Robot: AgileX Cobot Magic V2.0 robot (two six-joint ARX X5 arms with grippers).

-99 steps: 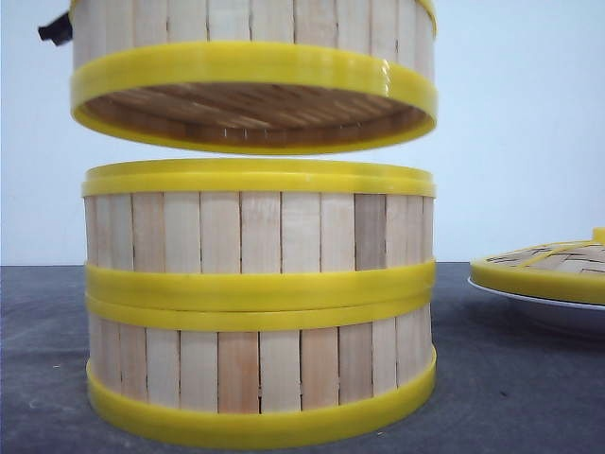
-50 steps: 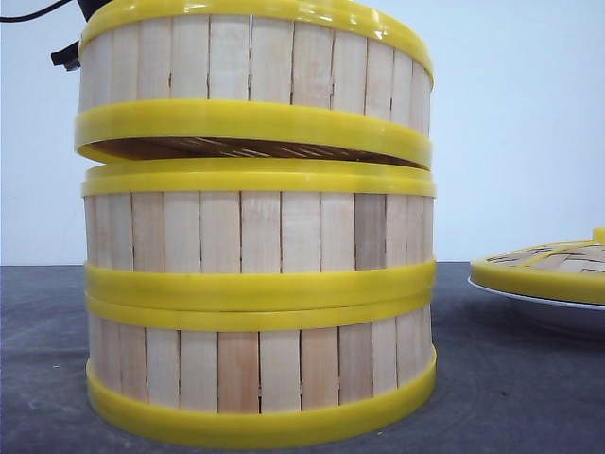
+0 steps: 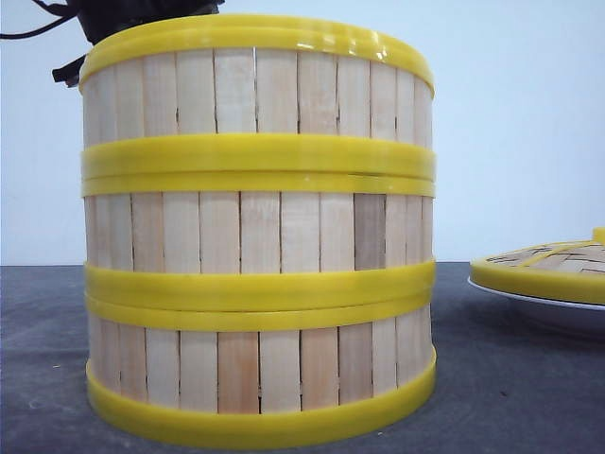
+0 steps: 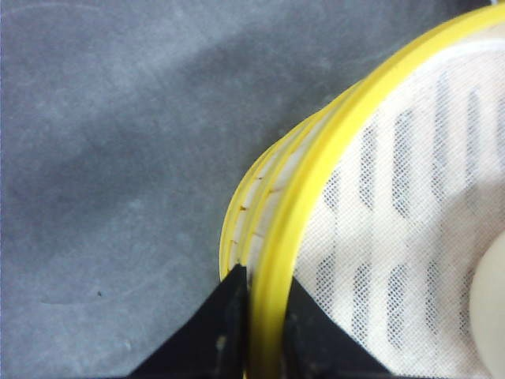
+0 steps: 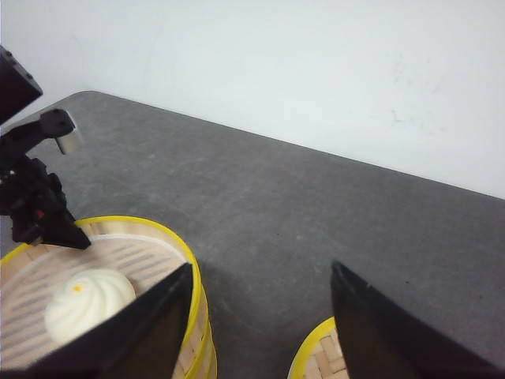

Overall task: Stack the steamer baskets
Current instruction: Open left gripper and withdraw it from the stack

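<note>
Three steamer baskets (image 3: pixel 257 236) stacked upright, yellow rims touching.

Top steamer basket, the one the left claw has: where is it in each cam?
Front view: the top wooden-slat, yellow-rimmed steamer basket crowns the three-high stack, centre-left.
Left wrist view: its yellow rim arcs through the right half, pinched in the left claw.
Right wrist view: lower-left corner, white bun inside.
Shared landmark: left claw on that rim.

top basket (image 3: pixel 257 90) lowered, now seated on stack (image 3: pixel 260 303)
</note>
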